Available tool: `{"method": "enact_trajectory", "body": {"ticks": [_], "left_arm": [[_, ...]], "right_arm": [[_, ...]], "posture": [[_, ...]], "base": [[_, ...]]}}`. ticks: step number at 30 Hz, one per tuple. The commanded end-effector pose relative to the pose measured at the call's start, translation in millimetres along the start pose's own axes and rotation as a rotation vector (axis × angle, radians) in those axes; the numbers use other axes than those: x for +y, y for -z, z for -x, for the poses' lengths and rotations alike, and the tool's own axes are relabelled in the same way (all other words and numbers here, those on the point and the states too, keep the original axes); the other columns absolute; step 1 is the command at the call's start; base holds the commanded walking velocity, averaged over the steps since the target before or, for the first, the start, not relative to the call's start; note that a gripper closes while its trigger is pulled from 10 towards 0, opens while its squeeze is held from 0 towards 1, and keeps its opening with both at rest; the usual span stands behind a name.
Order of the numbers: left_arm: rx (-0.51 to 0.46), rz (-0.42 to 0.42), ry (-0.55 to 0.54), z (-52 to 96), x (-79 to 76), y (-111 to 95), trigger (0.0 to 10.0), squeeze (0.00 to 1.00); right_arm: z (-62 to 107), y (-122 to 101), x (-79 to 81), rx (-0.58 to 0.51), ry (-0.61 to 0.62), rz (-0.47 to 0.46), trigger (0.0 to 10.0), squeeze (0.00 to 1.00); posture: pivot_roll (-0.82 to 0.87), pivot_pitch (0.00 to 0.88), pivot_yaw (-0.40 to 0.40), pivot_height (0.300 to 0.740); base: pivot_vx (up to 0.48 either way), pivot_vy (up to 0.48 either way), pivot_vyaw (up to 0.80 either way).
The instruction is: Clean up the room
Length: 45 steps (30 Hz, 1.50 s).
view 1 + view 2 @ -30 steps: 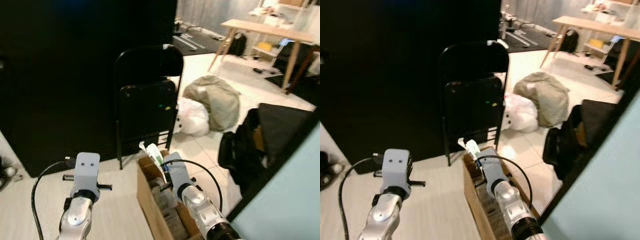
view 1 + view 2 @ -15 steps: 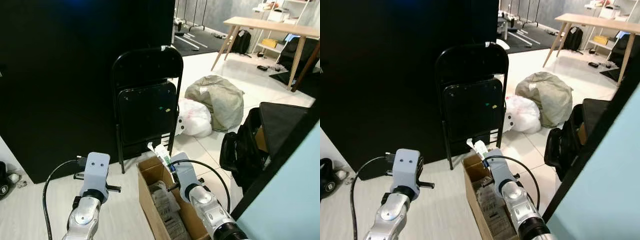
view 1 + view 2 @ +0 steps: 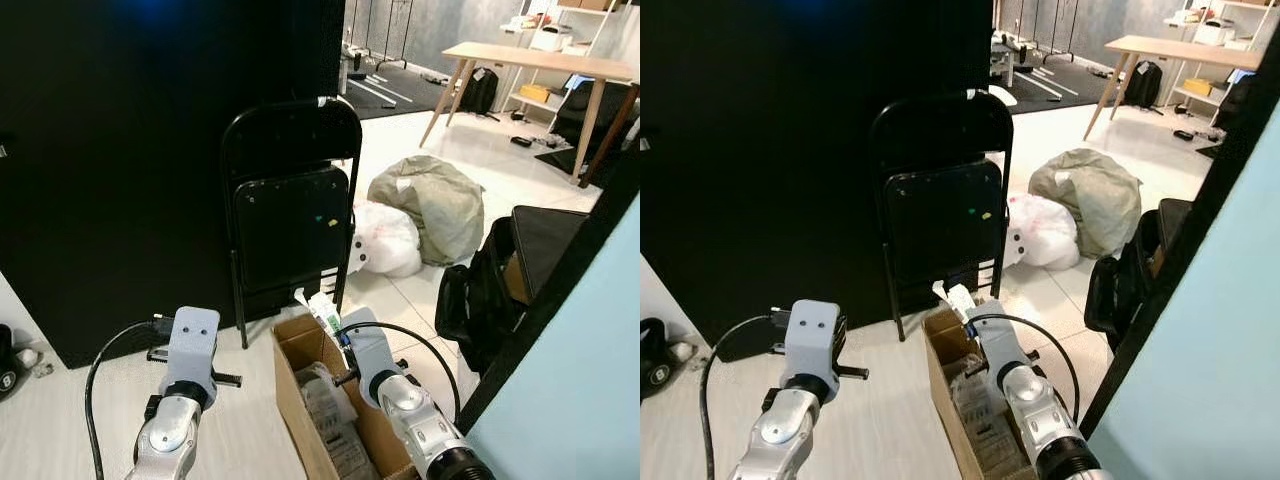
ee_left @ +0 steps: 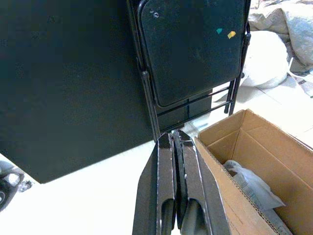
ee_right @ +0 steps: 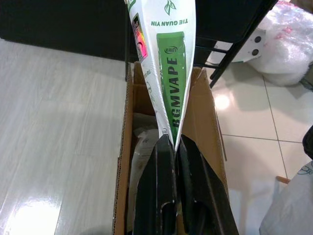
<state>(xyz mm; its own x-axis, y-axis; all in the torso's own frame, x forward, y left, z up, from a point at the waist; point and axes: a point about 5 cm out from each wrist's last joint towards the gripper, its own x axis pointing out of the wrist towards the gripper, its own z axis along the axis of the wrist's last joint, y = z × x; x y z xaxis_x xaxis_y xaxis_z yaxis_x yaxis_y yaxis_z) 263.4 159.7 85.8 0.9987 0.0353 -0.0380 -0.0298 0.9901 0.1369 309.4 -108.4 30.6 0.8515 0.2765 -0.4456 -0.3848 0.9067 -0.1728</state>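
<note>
Right end effector holds a white-and-green packet above an open cardboard box on the floor.

Nearest, the right end effector (image 5: pixel 175 142) is pinched tight on the bottom edge of the packet (image 5: pixel 168 68), which stands up over the cardboard box (image 3: pixel 292 395) with crumpled wrappers inside. The left end effector (image 4: pixel 176 142) hangs over pale floor just beside the box, fingers pressed together, empty. Beyond stands a folded black chair (image 3: pixel 290 215) against a black wall, then a white plastic bag (image 3: pixel 385 238), an olive sack (image 3: pixel 430 200), and far off a wooden table (image 3: pixel 530 62).
</note>
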Motion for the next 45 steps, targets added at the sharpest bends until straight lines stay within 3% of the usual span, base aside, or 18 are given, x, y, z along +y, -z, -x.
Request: {"method": "enact_trajectory", "body": {"ticks": [1,3,6,17,26,28,30,33,45], "left_arm": [[0.02,0.015,-0.005,1.7,0.7,4,10.0,0.0],[0.02,0.015,-0.003,1.9,0.5,4,10.0,0.0],[0.036,0.082,-0.017,2.6,0.1,7,10.0,0.0],[0.034,0.044,-0.022,3.7,0.2,8,10.0,0.0],[0.117,-0.03,0.011,7.6,0.4,22,10.0,0.0],[0.149,-0.105,0.032,8.7,1.4,30,10.0,0.0],[0.154,-0.12,0.039,8.7,1.7,32,10.0,0.0],[0.115,-0.157,0.08,1.8,1.2,27,10.0,0.0],[0.084,-0.203,0.152,-3.8,-0.4,23,10.0,0.0]], "right_arm": [[0.5,4,1.0,0.021,-0.007,0.005,10.0,0.0],[0.4,4,1.0,0.02,-0.008,0.006,10.0,0.0],[0.6,4,0.6,0.019,-0.008,0.008,10.0,0.0],[0.9,4,1.0,0.021,-0.018,0.013,10.0,0.0],[0.8,6,3.0,0.035,-0.028,0.029,10.0,0.0],[-1.5,8,1.2,0.063,0.01,0.076,10.0,0.0],[-2.4,8,0.2,0.074,0.024,0.091,10.0,0.0],[-8.1,10,-3.8,0.157,0.072,0.224,10.0,0.0],[-11.4,14,0.9,0.269,0.024,0.325,10.0,0.0]], "posture": [[0.07,0.027,-0.057,0.74],[0.07,0.027,-0.057,0.74],[0.07,0.027,-0.058,0.74],[0.07,0.024,-0.064,0.74],[0.07,0.033,-0.067,0.74],[0.06,0.052,-0.066,0.74],[0.06,0.052,-0.066,0.74],[0.04,0.084,-0.068,0.74],[0.01,0.187,-0.088,0.74]], "base": [[0.0,-0.48,0.0],[0.0,-0.48,0.0],[0.0,0.0,0.0],[0.0,0.0,0.0],[0.0,0.0,0.0],[0.0,0.0,0.0],[0.0,0.0,0.0],[0.0,0.0,0.0],[0.0,0.0,0.0]]}}
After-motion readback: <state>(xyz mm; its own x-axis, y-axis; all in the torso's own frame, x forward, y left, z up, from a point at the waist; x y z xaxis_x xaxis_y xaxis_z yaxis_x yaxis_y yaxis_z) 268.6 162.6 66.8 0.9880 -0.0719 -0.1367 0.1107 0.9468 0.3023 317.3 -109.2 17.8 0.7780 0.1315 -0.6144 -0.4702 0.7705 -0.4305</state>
